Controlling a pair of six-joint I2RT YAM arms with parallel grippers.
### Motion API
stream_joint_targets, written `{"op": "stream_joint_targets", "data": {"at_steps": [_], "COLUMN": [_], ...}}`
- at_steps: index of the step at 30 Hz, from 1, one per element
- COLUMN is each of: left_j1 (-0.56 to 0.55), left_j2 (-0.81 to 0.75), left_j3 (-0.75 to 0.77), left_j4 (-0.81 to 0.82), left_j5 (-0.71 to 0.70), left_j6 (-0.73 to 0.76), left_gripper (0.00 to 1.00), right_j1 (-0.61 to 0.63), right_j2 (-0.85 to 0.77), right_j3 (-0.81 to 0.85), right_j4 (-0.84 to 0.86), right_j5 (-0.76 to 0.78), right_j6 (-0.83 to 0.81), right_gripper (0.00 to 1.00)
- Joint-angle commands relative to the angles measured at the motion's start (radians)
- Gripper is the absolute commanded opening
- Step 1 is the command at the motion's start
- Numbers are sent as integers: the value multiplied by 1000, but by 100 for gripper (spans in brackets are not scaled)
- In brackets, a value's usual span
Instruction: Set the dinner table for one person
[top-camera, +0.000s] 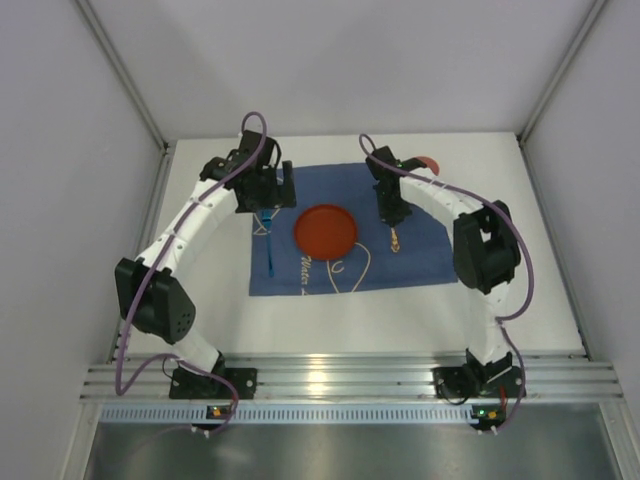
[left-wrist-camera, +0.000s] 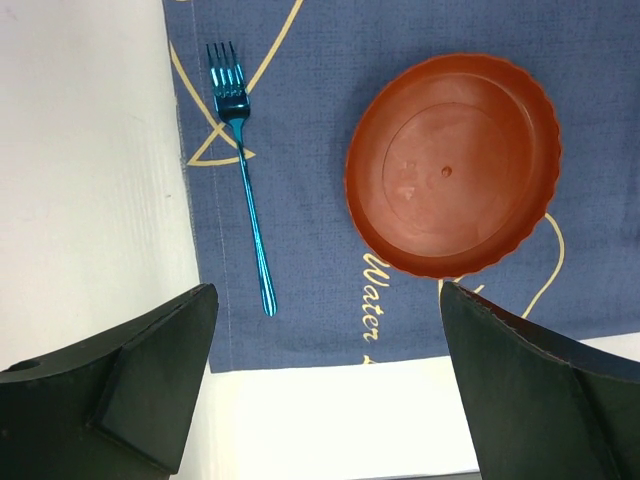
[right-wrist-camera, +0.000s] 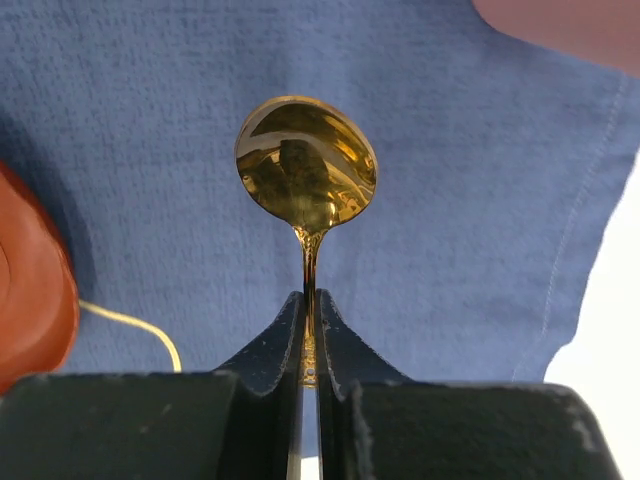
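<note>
The white dinner table (top-camera: 420, 310) carries a blue cloth mat (top-camera: 350, 195) with a red plate (top-camera: 325, 231) at its middle. A blue fork (top-camera: 270, 247) lies on the mat left of the plate, also in the left wrist view (left-wrist-camera: 245, 180) beside the plate (left-wrist-camera: 452, 165). My left gripper (top-camera: 268, 198) is open and empty above the fork's far end (left-wrist-camera: 325, 330). My right gripper (top-camera: 393, 212) is shut on the handle of a gold spoon (top-camera: 396, 240), right of the plate. In the right wrist view the gripper (right-wrist-camera: 310, 310) holds the spoon (right-wrist-camera: 306, 165) just above the mat, bowl pointing away.
A reddish-brown object (top-camera: 428, 163) sits at the mat's back right corner, showing as a pinkish blur in the right wrist view (right-wrist-camera: 570, 30). The ribbed aluminium rail (top-camera: 340, 380) runs along the near edge. Grey walls close in the table on three sides.
</note>
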Motion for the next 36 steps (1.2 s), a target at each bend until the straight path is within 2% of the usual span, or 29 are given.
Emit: {"op": "stream_joint_targets", "data": {"at_steps": [1,4,5,8,10,15,16,17,18,21,24,26,27,28,29,30,31,32,33,36], "left_j1": [2,2,2,2,2,3,3,2,3,2,2,-8,-11,-14,-18,-20,-23,-29,-35,-41], "left_j2": [-62,-63,-65,-66,-63,-53,-48,-45,-40,-25,-49,-97,-161,-198,-239,-335,-383,-432,-532,-681], "left_j3": [22,21,19,18,19,33,35,38,41,61,93,84,35,-12,-162,-254,-348,-520,-594,-804], "left_j4": [-35,-41,-41,-43,-40,-29,-20,-17,-11,-5,-5,29,94,142,229,412,527,622,793,986], "left_j5": [-39,-45,-48,-47,-47,-36,-36,-36,-32,-27,-21,-68,-112,-151,-221,-235,-251,-278,-298,-352], "left_j6": [-15,-20,-21,-26,-29,-29,-26,-24,-18,-4,6,0,-20,-27,-24,14,34,61,116,166], "left_gripper": [98,98,98,98,98,98,98,98,98,98,98,99,98,99,99,99,99,99,99,99], "right_j1": [16,15,15,15,15,21,30,35,41,68,85,84,85,87,87,85,87,88,87,87], "right_j2": [44,94,103,112,95,29,-13,-41,-73,-237,-476,-666,-731,-864,-927,-989,-1083,-1118,-1153,-1172], "right_j3": [97,127,135,152,163,273,317,334,347,301,91,-142,-237,-443,-534,-672,-720,-756,-788,-816], "right_j4": [53,36,33,21,13,-63,-76,-76,-56,27,178,275,397,459,508,554,559,555,508,455], "right_j5": [-36,-50,-57,-62,-59,-68,-73,-97,-114,-140,-104,9,65,112,148,153,148,125,113,110], "right_j6": [-27,-21,-19,-13,-13,-27,-33,-47,-54,-82,-78,-36,-21,-10,-10,-4,8,33,50,108], "right_gripper": [0,0,21,55,66,78,85,89,97,100,100,100,100,100,100,100,100,100,100,100]}}
